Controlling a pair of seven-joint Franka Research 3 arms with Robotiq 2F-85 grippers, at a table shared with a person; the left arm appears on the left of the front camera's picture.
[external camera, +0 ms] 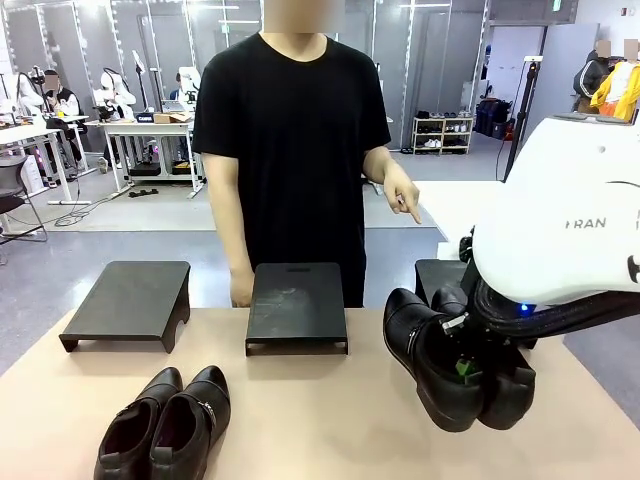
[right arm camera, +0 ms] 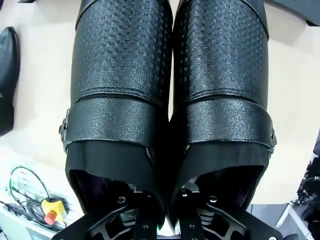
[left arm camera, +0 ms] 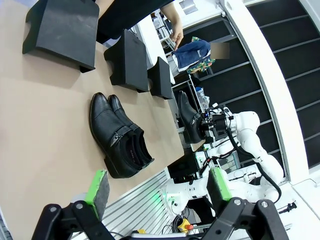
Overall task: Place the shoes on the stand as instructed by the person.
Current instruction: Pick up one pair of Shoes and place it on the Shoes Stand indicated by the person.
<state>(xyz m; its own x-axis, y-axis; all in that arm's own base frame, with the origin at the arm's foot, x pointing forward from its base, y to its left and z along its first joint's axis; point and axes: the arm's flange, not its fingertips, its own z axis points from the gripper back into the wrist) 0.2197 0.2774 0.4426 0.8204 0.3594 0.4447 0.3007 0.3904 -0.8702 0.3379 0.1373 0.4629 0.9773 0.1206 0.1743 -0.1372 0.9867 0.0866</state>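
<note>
Black grained leather sits right at the fingers of the right gripper (right arm camera: 165, 220): they are clamped shut on the held pair (right arm camera: 122, 90) of shoes. They pinch the two inner walls together at the heel openings, and both toes point straight away from the fingers. From the front, the right gripper (external camera: 465, 368) carries this held pair (external camera: 440, 365) tilted and clear of the table (external camera: 320, 420), and the right stand (external camera: 435, 275) is just beyond the shoes.

The left gripper (left arm camera: 158, 184) has its green pads (left arm camera: 98, 185) spread wide with nothing between them. Past its fingertips the second pair (left arm camera: 117, 135) lies on the table, the two shoes side by side and touching. Farther out from the fingers stand the left stand (left arm camera: 62, 27), the middle stand (left arm camera: 127, 60) and the right stand (left arm camera: 161, 77) in a row, all bare.

In the front view the second pair (external camera: 165, 425) rests near the close edge, in front of the left stand (external camera: 130, 295) and well apart from the middle stand (external camera: 297, 300). Behind the stands is the person (external camera: 290, 130), whose hand (external camera: 403, 195) points a finger down toward the right stand.
</note>
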